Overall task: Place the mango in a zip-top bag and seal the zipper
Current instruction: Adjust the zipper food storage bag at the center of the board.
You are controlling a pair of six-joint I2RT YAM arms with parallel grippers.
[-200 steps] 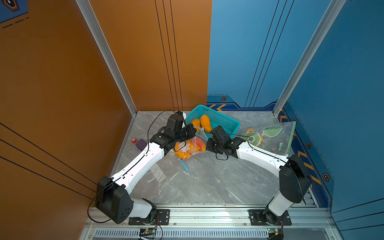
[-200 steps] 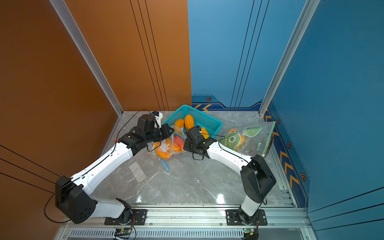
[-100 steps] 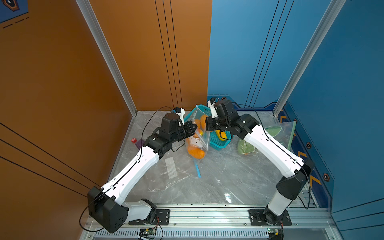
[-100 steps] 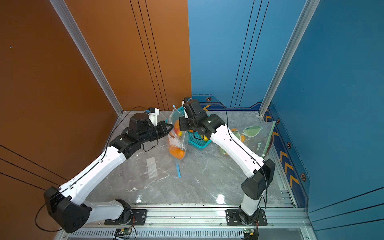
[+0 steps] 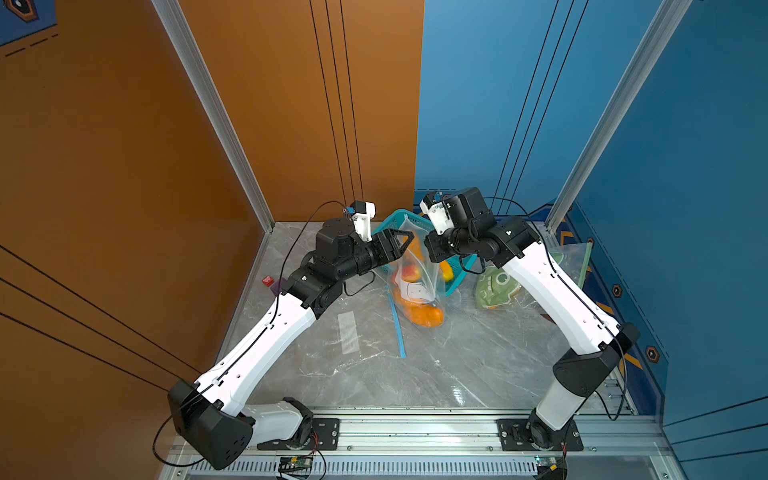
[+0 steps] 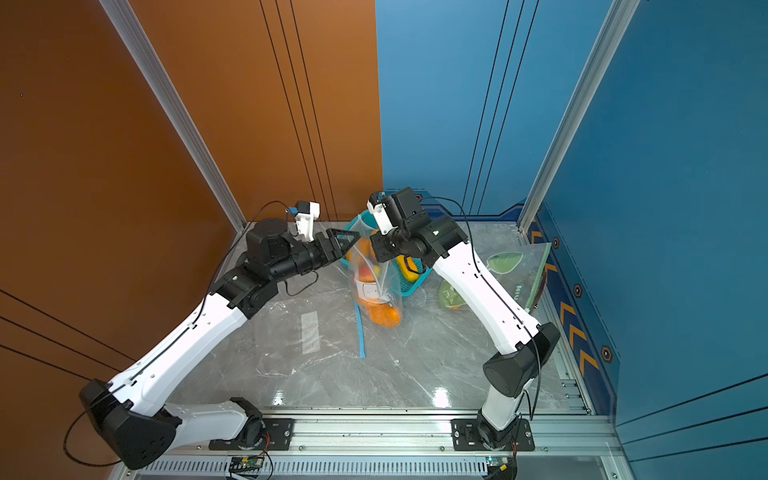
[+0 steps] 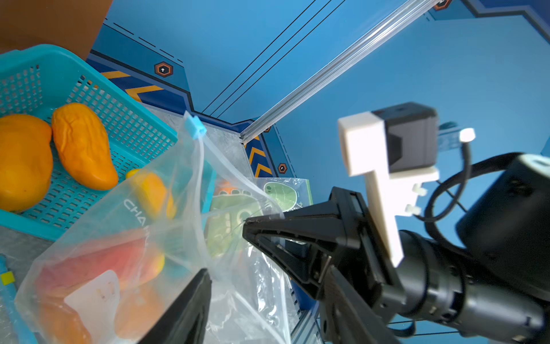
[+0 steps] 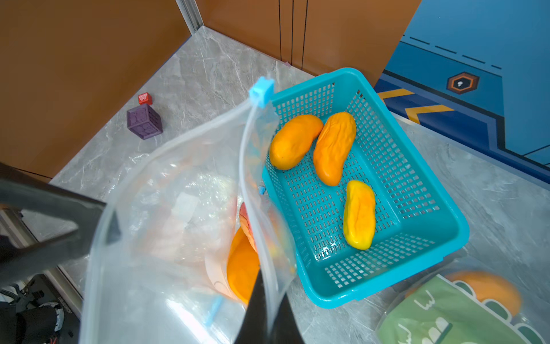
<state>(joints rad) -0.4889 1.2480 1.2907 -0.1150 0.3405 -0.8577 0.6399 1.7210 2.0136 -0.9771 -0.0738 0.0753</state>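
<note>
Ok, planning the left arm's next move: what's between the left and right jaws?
The bag, mouth open, pinched by the right jaws; left jaws open at its rim. Seen in both top views.

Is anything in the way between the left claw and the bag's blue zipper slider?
Nothing visible does. The slider sits free at the bag's top corner, and the open left claw is beside the rim leading to it. The right claw pinches the opposite rim, off that path.

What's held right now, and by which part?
Right end effector pinches the zip-top bag by its zipper rim, away from the blue slider. Left end effector looks open, gripping nothing.
</note>
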